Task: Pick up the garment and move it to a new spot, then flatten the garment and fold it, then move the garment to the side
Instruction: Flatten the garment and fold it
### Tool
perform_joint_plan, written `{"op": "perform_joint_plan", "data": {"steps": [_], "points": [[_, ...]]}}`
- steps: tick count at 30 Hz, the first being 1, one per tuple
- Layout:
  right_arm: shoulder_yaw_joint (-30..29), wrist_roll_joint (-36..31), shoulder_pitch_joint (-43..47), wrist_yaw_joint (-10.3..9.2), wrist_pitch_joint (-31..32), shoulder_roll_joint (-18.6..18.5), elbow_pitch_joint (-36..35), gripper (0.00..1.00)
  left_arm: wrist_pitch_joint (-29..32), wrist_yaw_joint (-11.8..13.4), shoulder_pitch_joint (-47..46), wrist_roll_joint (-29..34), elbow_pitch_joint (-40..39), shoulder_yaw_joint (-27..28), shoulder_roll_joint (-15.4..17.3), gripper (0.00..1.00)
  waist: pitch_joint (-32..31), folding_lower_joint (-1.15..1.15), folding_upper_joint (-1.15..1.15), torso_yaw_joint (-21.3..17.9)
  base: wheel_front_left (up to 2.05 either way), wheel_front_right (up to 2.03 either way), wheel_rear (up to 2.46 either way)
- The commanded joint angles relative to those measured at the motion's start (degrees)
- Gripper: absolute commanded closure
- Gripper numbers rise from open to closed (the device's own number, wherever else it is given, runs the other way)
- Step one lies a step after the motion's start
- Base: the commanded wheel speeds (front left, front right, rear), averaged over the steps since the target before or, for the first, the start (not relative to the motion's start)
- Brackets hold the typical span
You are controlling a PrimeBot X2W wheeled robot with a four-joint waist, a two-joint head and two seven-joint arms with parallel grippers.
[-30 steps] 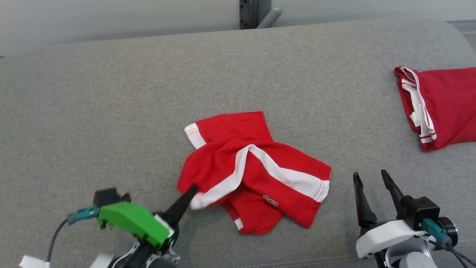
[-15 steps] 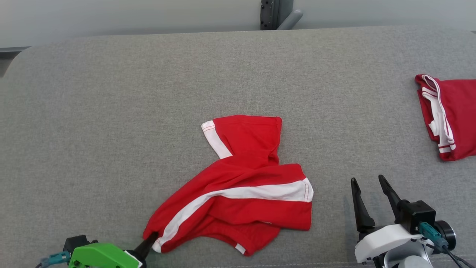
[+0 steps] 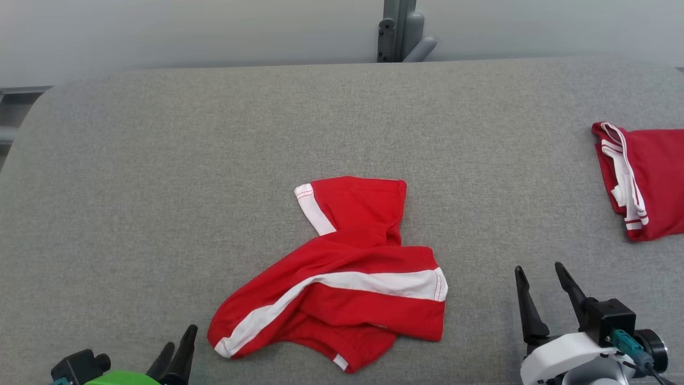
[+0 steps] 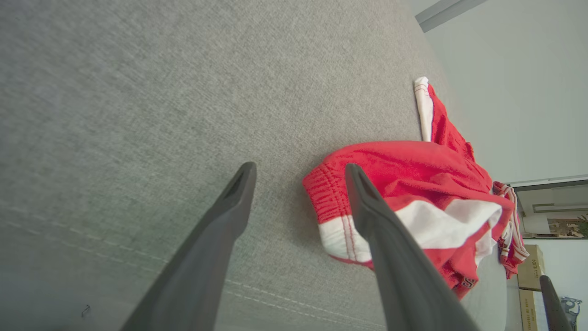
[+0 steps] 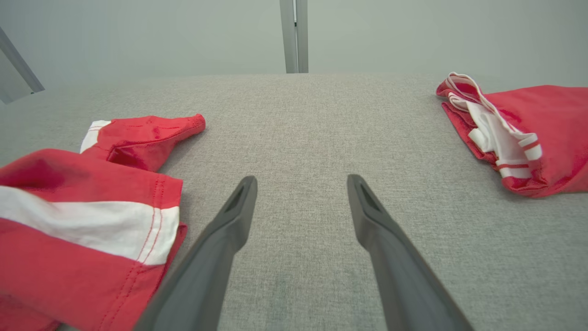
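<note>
Left gripper (image 3: 180, 342) has released the corner of the red garment (image 3: 347, 283), fingers now spread just beside it. It lies crumpled mid-front on the grey cushion (image 3: 214, 160). Right gripper (image 3: 538, 268) open, empty; folded red garment (image 3: 649, 182) far right.

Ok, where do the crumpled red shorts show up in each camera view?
Head view: the shorts lie low in the centre.
Left wrist view: right of centre, partly behind one finger of the left end effector.
Right wrist view: lower left corner.
Shared landmark: the folded red clothes, at the right edge in the head view, upper right in the right wrist view.
</note>
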Motion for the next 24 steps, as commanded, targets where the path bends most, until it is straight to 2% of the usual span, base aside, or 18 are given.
{"op": "perform_joint_plan", "data": {"steps": [1,6,9,12,14,19,24], "points": [[-0.5,-0.7,0.8,-0.05,-0.2,-0.5,-0.5,0.0,-1.5,0.7,0.9,2.3,-0.4,-0.2,1.0,0.0,-1.2,0.0,0.0,0.3,0.0,0.0,0.0],[-2.3,-2.0,2.2,-0.05,-0.2,-1.3,-2.9,0.0,-9.8,5.7,2.1,16.3,-1.7,-2.8,2.9,0.0,-3.1,0.0,0.0,1.2,0.0,0.0,0.0],[-3.5,-2.8,3.4,-0.05,-0.2,-1.4,-4.8,0.0,-10.9,8.1,3.4,24.3,-1.9,-3.6,1.9,0.0,-4.6,0.0,0.0,1.8,0.0,0.0,0.0],[-4.8,-3.7,4.9,-0.05,-0.2,-1.4,-6.2,0.0,-11.1,8.8,4.6,32.0,-3.3,-0.5,0.1,0.0,-6.1,0.0,0.0,2.3,0.0,0.0,0.0],[-5.3,-4.2,5.6,-0.05,-0.1,-1.4,-7.0,0.0,-11.0,8.5,6.5,36.9,-5.0,3.4,-2.5,0.0,-6.6,0.0,0.0,2.5,0.0,0.0,0.0],[-5.9,-4.7,6.7,-0.05,-0.2,-1.0,-7.6,0.0,-11.0,5.7,10.5,49.9,-7.6,11.3,-7.6,0.0,-7.6,0.0,0.0,2.6,0.0,0.0,0.0],[-6.0,-4.7,7.3,-0.05,-0.2,-0.8,-7.7,0.0,-11.0,2.2,13.8,57.2,-7.4,17.8,-12.6,0.0,-7.9,0.0,0.0,2.3,0.0,0.0,0.0]]}}
